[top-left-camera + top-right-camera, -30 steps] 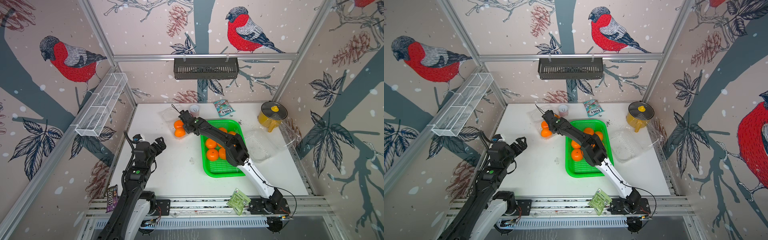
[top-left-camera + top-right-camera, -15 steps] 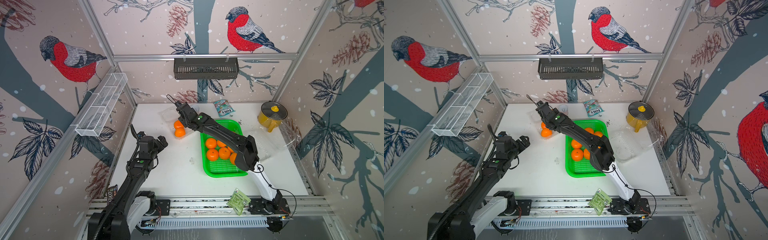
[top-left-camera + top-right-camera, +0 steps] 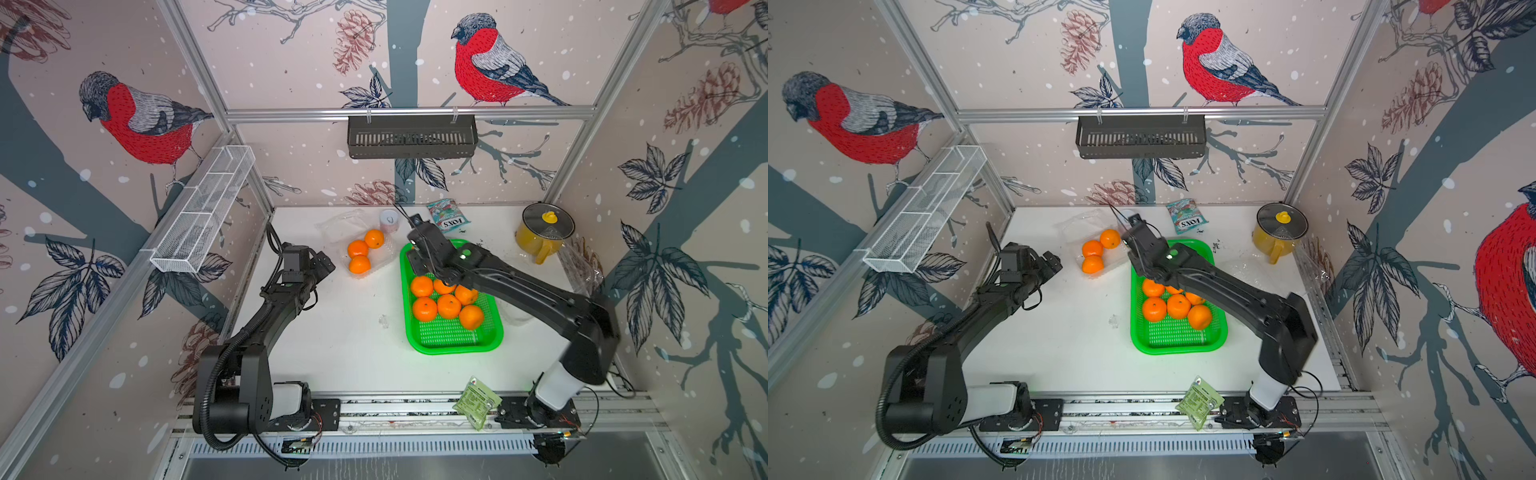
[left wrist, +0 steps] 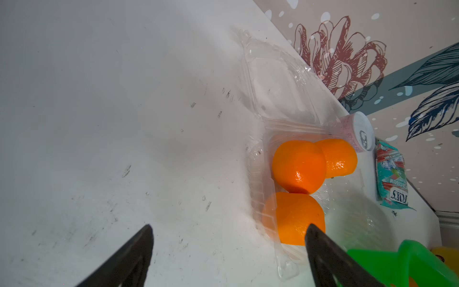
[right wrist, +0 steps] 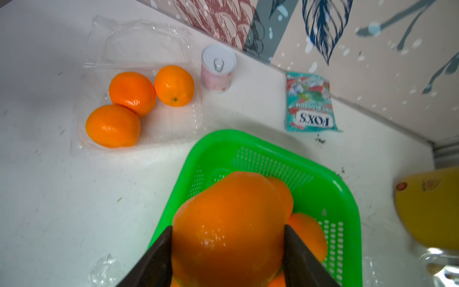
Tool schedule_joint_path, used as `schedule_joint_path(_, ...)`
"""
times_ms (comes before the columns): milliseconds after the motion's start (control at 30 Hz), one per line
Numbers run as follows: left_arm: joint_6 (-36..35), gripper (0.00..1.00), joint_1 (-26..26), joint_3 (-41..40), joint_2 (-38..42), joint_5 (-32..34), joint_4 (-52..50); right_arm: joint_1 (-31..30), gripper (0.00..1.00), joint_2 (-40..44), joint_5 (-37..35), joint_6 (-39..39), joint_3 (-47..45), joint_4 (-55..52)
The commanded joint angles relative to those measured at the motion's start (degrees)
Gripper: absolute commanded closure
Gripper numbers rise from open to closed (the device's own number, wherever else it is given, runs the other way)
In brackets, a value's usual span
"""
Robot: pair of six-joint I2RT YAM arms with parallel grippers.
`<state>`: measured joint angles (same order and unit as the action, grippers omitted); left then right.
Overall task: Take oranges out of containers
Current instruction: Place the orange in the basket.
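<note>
Right gripper swung from the back-edge clamshell to the green tray, clamped on a mandarin for release; left gripper approaches, jaws apart.

Robot lab test cell, aluminium frame, bird-print panels, white tabletop

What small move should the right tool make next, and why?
Probably lower slightly and open. The right tool is closed on a round bright-orange fruit over the green perforated plastic tray, where other oranges already lie, so releasing there seems safe.
</note>
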<state>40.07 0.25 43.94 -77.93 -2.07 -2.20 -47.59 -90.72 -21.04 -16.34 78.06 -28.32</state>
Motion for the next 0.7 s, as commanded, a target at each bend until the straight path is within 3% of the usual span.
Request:
schedule_joint_path(0, -0.1, 0.08, 1.5, 2.8, -3.6, -4.7, -0.2, 4.2, 0.58, 6.3, 14.8, -5.8, -11.8, 16.5)
schedule_joint_path(100, -0.6, 0.10, 1.9, 4.4, -6.0, -6.3, -0.6, 8.7, 0.58, 8.5, 22.7, -8.2, -19.1, 25.7)
schedule_joint_path(200, -0.5, 0.11, 1.8, 4.8, -7.0, -7.1, -0.5, 10.9, 0.58, 5.5, 26.5, -9.3, -19.5, 28.0)
schedule_joint_path(333, -0.5, 0.10, 1.8, 3.7, -6.7, -10.5, 1.9, 10.9, 0.59, -1.2, 26.5, -9.0, -15.5, 26.3)
schedule_joint_path(367, -0.6, 0.05, 1.8, 3.8, -6.6, -10.8, 1.9, 10.9, 0.59, -2.3, 26.2, -9.3, -15.3, 26.9)
schedule_joint_path(533, -1.4, 0.03, 1.8, 5.2, -6.6, -9.1, -0.2, 11.0, 0.57, -7.5, 24.3, -8.9, -13.2, 26.9)
schedule_joint_path(667, -1.7, 0.05, 1.9, 6.0, -6.9, -7.8, -1.0, 10.7, 0.45, -9.8, 23.2, -7.5, -12.2, 25.9)
